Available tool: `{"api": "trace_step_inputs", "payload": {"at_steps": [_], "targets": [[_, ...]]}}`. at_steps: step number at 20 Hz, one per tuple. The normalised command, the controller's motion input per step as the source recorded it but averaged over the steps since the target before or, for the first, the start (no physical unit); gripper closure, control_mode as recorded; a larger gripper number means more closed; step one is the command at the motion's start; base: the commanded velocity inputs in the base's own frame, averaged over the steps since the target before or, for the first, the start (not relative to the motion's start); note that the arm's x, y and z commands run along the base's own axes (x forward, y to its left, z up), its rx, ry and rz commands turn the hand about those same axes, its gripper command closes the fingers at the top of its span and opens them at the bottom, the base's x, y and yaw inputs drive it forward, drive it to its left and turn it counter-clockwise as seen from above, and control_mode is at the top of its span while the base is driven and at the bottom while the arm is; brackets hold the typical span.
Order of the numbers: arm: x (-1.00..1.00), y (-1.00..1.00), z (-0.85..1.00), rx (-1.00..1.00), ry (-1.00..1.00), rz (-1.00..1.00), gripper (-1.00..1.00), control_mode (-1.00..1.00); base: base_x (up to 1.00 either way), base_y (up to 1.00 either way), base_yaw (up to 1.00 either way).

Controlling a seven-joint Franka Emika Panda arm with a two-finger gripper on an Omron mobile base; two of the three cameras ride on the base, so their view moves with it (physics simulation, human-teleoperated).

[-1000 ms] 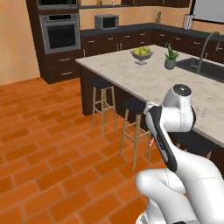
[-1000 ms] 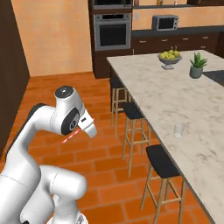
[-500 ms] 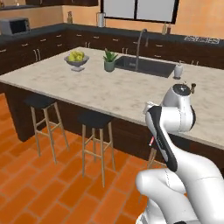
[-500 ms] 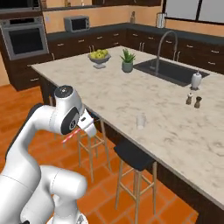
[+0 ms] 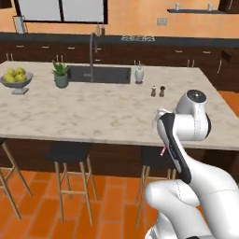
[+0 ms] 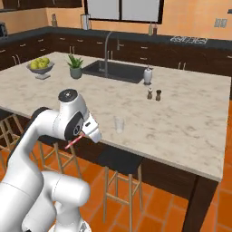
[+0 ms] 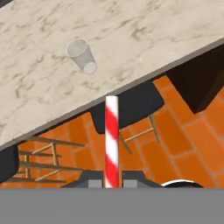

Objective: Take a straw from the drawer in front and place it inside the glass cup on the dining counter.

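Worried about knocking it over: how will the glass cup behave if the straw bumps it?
The glass cup looks small, thin and empty, so probably light and apt to slide on the smooth dining counter. Narrower at its base, it may tip. The straw looks light, so bumps should be gentle.

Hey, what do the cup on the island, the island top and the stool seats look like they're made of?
The glass cup looks like clear glass or plastic: the marble shows through it. The dining counter top looks like polished pale marble with beige veining. The stool seat seems dark matte padding, possibly leather, on light wooden legs.
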Motion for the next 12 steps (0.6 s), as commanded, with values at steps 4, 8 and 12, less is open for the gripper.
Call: {"api": "trace_step_inputs", "payload": {"at_steps": [4,8,12], "targets": [[0.0,0.0,0.0,0.0,0.0,0.0,1.0,1.0,0.82,0.68,-0.39],[0.0,0.0,0.0,0.0,0.0,0.0,1.0,1.0,0.99,0.32,-0.26],[0.0,0.0,0.0,0.0,0.0,0.0,1.0,1.0,1.0,0.02,-0.22]]}}
